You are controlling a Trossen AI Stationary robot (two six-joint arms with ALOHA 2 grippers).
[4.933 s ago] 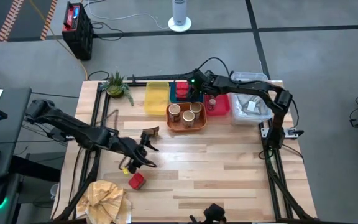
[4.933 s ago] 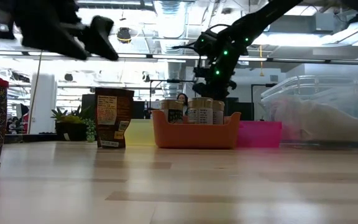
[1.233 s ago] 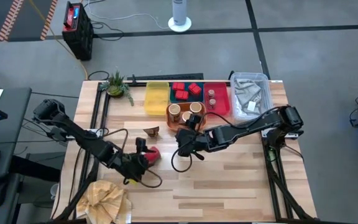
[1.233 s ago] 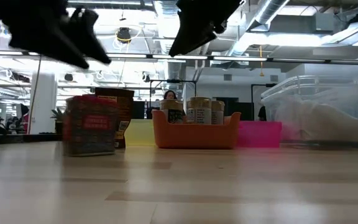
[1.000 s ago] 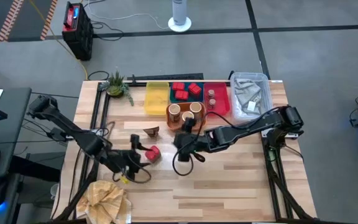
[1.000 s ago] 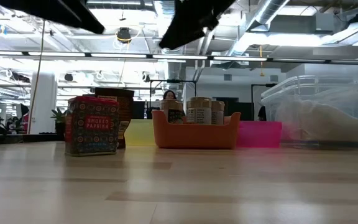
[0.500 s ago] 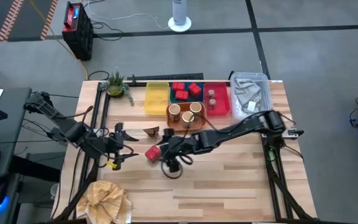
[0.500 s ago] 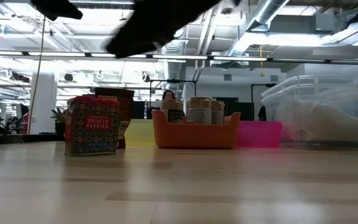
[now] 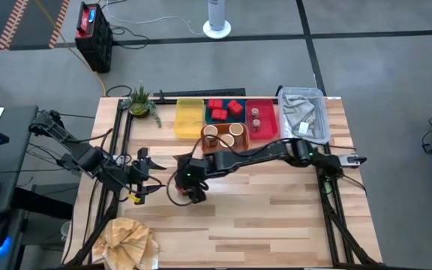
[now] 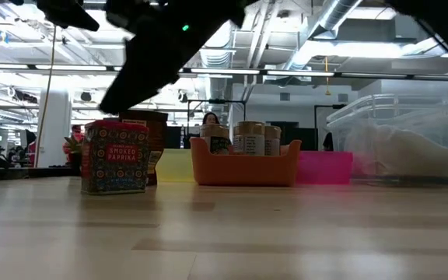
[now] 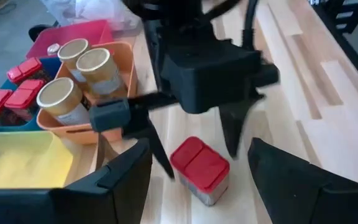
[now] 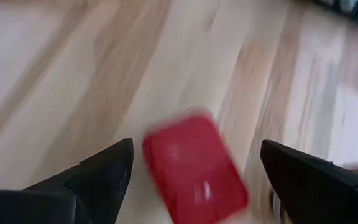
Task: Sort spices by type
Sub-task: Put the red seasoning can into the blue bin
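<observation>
- Red tin [image 11: 199, 169] stands upright on the bench [image 9: 276, 217], labelled side toward the low camera [image 10: 115, 157]; apart from the trays, at about 8 o'clock from the orange tray [image 9: 227, 149]
- Right pincer [image 9: 188, 180] hangs directly above the tin, fingers spread wide to either side of the red lid [image 12: 194, 167]; not touching it
- Left pincer [image 9: 145, 174] open, holding nothing; at 9 o'clock of the tin, near the bench's left edge
- Orange tray holds three tan round jars [image 11: 79, 78]; blue tray [image 9: 224, 110] at 12 o'clock of it holds more red tins [image 9: 235, 107]; red tray [image 9: 262, 120] holds small shakers [image 9: 256, 118]
- Dark brown piece [image 10: 141, 146] stands just behind the tin in the low view
</observation>
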